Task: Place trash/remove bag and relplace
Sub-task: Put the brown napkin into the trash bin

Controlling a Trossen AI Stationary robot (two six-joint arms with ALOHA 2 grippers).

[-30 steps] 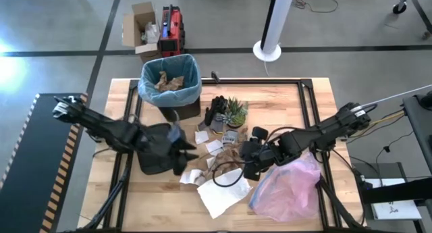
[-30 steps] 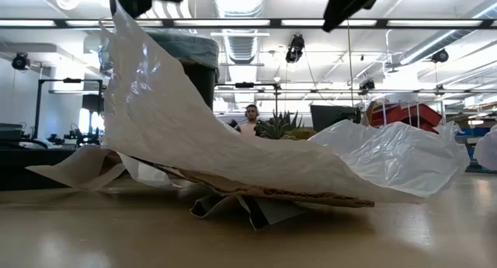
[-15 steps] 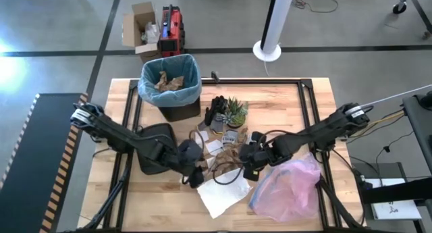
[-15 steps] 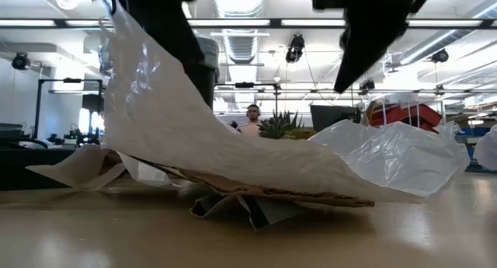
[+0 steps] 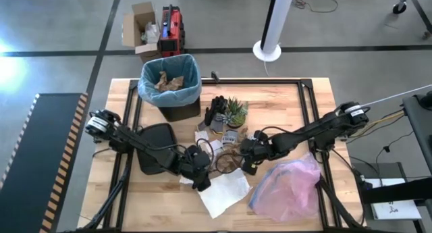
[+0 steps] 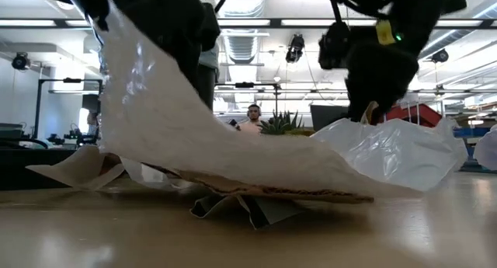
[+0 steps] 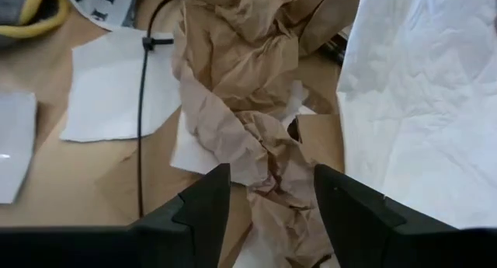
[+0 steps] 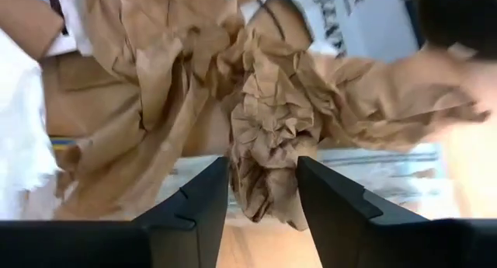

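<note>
Brown crumpled paper (image 5: 229, 159) sits heaped mid-table among white sheets (image 5: 223, 192), and I have both hands down on it from opposite sides, because loose litter like this gathers more easily when pinched between two approaches. My left hand (image 7: 268, 194) has its fingers spread astride a twisted ridge of the brown paper, not yet clamped. My right hand (image 8: 262, 182) straddles another crumpled lump, fingers parted around it; I judge it is narrowing onto the paper, though I cannot say it grips yet.

The bin (image 5: 170, 81) stands at the far left corner of the table, its blue-teal bag (image 5: 150, 90) already lining it and holding some brown scraps, so the haul goes there. A pinkish bag (image 5: 287, 189) lies near the right arm, out of the way, and a potted plant (image 5: 235, 111) stands just beyond the pile; I must steer clear of it.
</note>
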